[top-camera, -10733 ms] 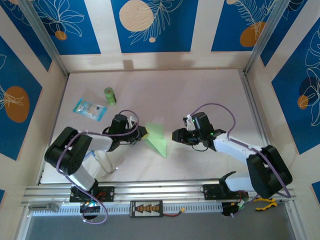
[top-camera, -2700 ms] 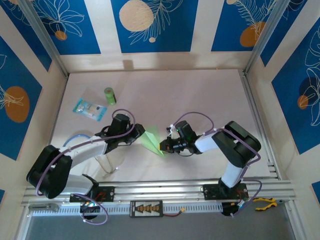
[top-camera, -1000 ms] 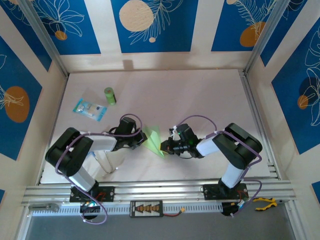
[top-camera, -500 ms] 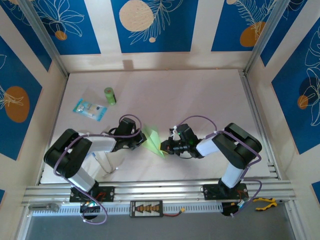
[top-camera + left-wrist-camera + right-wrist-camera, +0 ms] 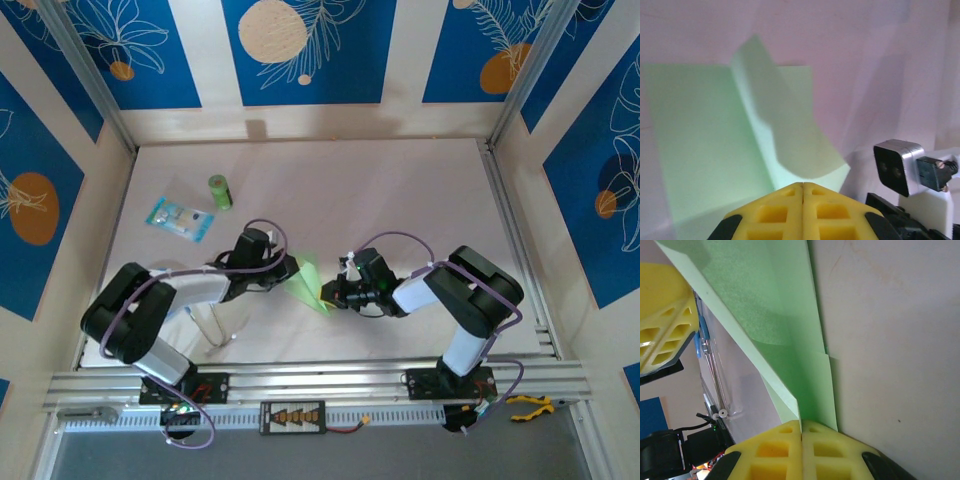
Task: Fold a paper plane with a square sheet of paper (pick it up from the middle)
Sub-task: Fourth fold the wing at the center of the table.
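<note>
**A:** Counting from the biggest thing down, what is there?

**B:** One pale tabletop (image 5: 400, 190), closed in by walls with blue panels (image 5: 300, 50) printed with white leaves and orange discs. One metal rail (image 5: 320, 381) runs along the near edge. Two arms are bolted to it, the left arm (image 5: 185, 290) and the right arm (image 5: 455, 290), and both reach in toward the middle.

**A:** And the loose things?

**B:** Several. There is one pale-green sheet of paper (image 5: 305, 285), partly folded, between the two wrists at the centre near the front. There is one clear blue-printed packet (image 5: 180, 219) at the far left. One small green cylinder (image 5: 219, 192) stands just beside the packet.

**A:** How do the jaws stand?

**B:** The right jaws are pinched together, and in the right wrist view the sheet's (image 5: 790, 315) folded layers run straight into the seam between the yellow pads (image 5: 775, 455), so they grip it. The left jaws are also pressed fully together. Their pads (image 5: 785, 212) meet the sheet's (image 5: 705, 130) near edge, but I cannot tell whether any paper is caught between them.

**A:** What is hard to make out?

**B:** From above, both wrists cover the sheet's side edges. In the left wrist view one flap curls up blurred, and the pads are cut off by the bottom edge. A grey block (image 5: 897, 166) at the right is only partly seen.
</note>
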Robot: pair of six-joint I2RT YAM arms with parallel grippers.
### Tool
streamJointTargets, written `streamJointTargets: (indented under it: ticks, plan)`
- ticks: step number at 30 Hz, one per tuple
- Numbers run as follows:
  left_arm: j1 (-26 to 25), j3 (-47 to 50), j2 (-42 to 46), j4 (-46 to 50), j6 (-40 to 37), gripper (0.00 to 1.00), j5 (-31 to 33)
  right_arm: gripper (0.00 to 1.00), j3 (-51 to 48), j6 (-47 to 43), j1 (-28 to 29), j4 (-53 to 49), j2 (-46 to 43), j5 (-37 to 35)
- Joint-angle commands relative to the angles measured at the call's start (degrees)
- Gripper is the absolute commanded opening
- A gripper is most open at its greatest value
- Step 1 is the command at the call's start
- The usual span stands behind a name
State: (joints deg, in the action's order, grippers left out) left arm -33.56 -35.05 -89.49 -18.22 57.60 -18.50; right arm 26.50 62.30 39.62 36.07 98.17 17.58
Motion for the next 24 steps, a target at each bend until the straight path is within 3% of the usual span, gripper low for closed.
streamJointTargets:
  ticks: [1,24]
  plan:
    - [-0.96,-2.09,-3.03,-4.37,-1.53,0.05,-4.45,0.01,-1.36,0.58,0.15,-1.97,2.32,-0.02]
    - [-1.58,-5.42,-10.86,-3.54,-1.87,0.05,-3.38,0.01,-1.2,0.8,-0.06,-1.93,2.99,0.72]
